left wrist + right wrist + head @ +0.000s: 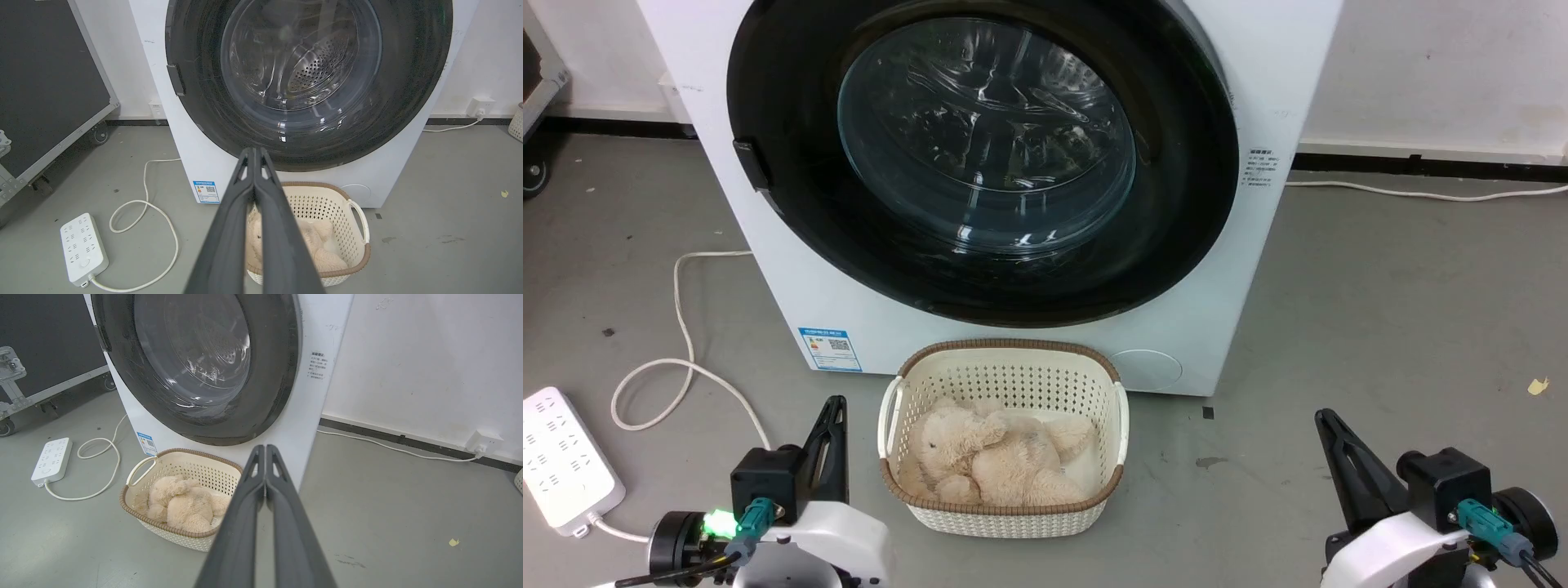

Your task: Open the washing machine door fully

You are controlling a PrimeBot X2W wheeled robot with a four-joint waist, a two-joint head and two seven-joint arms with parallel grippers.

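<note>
Currently we are holding our left end effector and right end effector pinched closed, empty, facing the washing machine, its door sitting shut, basket lying just below.

The left gripper's two long dark fingers are being held pressed together, tip against tip, and are being pointed at the lower edge of the large round glossy black washing machine door. The door is being shown flush against the big white front-loading washing machine. The perforated steel drum is being seen through the door's bulging clear glass window. A cream perforated plastic laundry basket with a brown rim is being partly hidden by the fingers, and a beige plush toy is being held in it. A white power strip is being shown on the grey floor, with its white cord looped beside it.
</note>
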